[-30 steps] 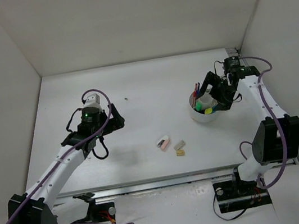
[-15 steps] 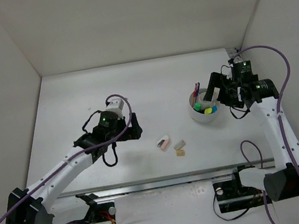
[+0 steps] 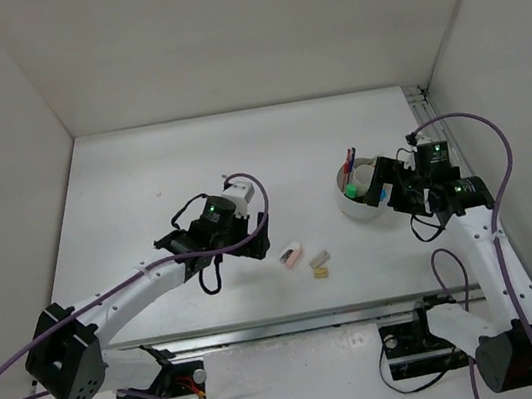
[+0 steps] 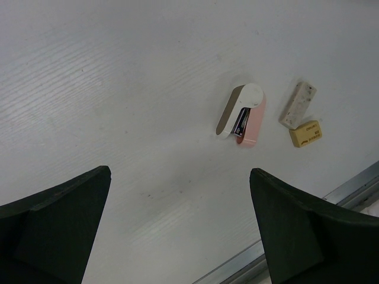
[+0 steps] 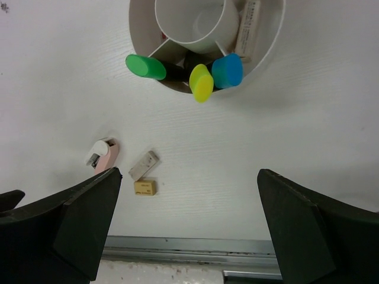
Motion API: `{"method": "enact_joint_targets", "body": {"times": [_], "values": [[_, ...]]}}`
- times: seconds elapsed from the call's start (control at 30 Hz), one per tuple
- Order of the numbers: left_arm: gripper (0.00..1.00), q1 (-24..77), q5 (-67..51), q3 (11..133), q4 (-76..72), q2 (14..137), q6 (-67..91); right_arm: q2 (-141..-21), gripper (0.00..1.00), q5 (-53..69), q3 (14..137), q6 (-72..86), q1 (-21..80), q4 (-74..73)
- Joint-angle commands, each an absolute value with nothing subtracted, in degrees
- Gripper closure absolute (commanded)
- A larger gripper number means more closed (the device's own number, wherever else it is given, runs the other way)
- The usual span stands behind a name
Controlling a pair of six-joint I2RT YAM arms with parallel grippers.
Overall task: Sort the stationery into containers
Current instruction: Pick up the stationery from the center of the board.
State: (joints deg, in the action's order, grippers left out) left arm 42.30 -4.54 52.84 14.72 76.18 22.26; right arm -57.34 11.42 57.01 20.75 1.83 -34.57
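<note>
Ahead of the left gripper (image 4: 179,189), slightly right of the gap between its wide-open fingers, the pink and white stapler lies on the table (image 4: 118,71), its long axis roughly along the approach line. The left arm is nearer; the right gripper (image 5: 189,189), jaws likewise spread and empty, hangs beside the tub (image 5: 265,59).

tub (image 5: 263,53) top cropped, tan eraser (image 4: 305,133) print illegible

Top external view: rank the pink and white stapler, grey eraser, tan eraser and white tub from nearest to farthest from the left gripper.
1. Pink and white stapler, just right of the open left gripper.
2-3. Grey eraser and tan eraser, lying close together further right; too close to call.
4. White tub, far right, beside the right arm.
</note>
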Motion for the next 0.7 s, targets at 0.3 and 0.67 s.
{"method": "enact_joint_targets", "body": {"times": [0.3, 0.67], "values": [[0.00, 42.7, -1.8, 54.1, 16.8, 69.5, 20.8, -53.7, 0.02, 12.1, 51.1, 19.2, 18.5, -31.6], [0.00, 42.7, -0.4, 52.5, 14.1, 66.4, 22.0, -71.8, 0.02, -5.4, 51.1, 27.9, 43.2, -30.6]]}}
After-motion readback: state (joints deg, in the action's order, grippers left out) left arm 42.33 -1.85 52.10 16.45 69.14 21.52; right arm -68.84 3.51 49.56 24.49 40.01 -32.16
